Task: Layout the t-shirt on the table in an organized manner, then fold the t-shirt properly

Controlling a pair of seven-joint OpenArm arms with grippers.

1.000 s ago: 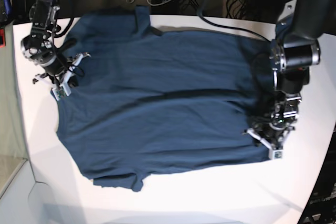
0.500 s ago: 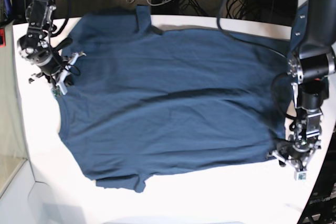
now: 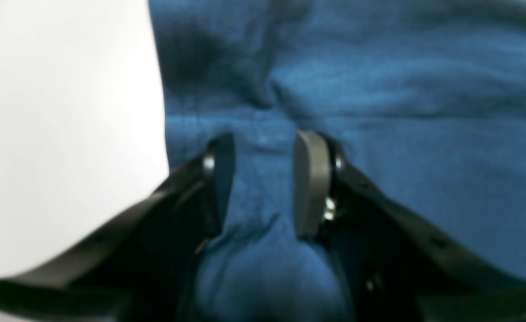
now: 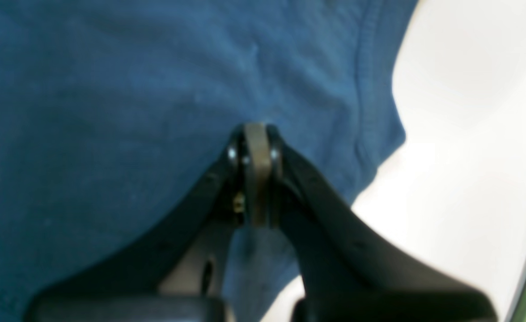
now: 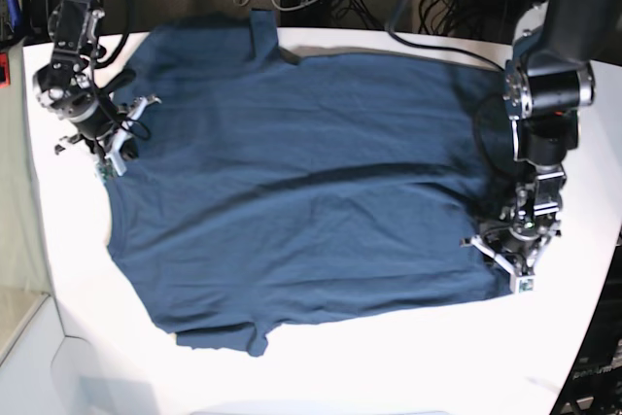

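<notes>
Your left gripper (image 5: 512,258) moved back over the t-shirt (image 5: 301,182) hem, jaws parted astride cloth | right gripper (image 5: 115,148) shut and empty above its collar edge

One t-shirt (image 5: 301,182), one table (image 5: 408,366)

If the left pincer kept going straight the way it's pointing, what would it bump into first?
Probably the t-shirt. The left pincer has its jaws apart with blue cloth between and ahead of them, bunched into a fold. How near that fold is, the blurry wrist view doesn't show.
</notes>
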